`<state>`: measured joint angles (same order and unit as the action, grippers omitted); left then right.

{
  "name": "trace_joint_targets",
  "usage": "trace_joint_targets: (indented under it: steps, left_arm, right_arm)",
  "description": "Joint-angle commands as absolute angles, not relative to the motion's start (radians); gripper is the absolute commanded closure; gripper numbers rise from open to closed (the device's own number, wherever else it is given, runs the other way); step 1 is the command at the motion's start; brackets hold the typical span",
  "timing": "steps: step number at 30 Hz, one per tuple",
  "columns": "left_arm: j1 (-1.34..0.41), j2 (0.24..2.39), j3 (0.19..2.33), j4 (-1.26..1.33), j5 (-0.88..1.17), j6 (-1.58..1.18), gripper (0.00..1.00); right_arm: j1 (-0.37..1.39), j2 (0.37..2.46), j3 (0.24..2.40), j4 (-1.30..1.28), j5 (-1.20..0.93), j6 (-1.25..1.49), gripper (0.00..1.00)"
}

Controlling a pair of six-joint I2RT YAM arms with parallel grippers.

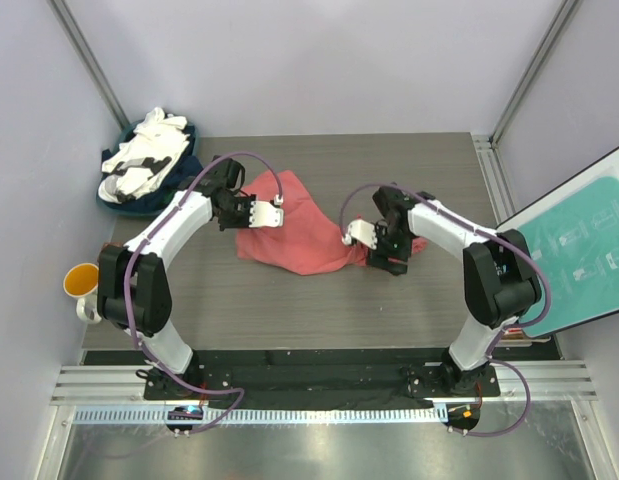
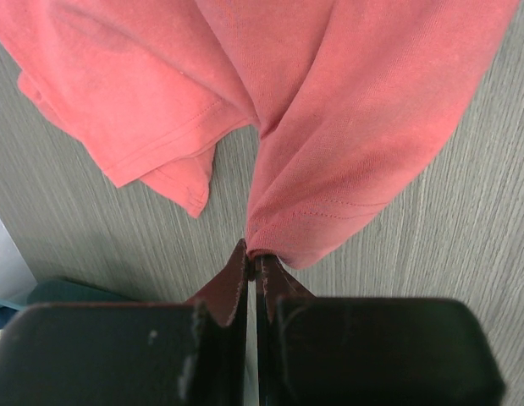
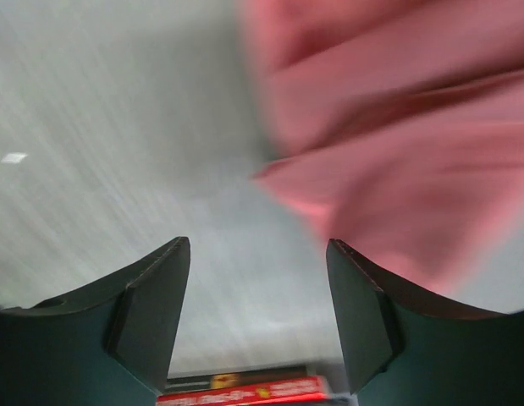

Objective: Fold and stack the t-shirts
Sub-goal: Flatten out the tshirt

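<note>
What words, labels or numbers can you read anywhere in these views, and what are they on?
No text can be read outright.
On the teal sheet at the right edge of the top view: white pictograms and small print, too small to read.
On the red label strip at the bottom of the right wrist view: yellowish print, too blurred to read.
On the coral-red t-shirt: no print visible.

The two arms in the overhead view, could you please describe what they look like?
Both the left arm and right arm have white links, bulky black joints and a looping purple cable. The left gripper and right gripper have black bodies and dark, wedge-shaped fingers.
</note>
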<state>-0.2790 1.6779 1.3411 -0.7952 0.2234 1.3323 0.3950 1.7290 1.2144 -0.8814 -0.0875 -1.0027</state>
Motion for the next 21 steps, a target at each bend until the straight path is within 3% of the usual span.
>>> trace_joint_targets:
  steps: [1,12,21]
  left_arm:
    - [-0.278,1.664,1.361,-0.770,0.207,1.322,1.00]
    - [-0.282,1.678,1.384,-0.782,0.224,1.318,1.00]
    - [-0.287,1.683,1.390,-0.787,0.221,1.318,1.00]
  right_arm:
    - [0.399,1.600,1.060,-0.847,-0.072,-1.061,0.28]
    - [0.402,1.393,0.781,-0.493,-0.012,-1.150,0.28]
    - [0.403,1.423,0.689,-0.293,-0.038,-1.186,0.33]
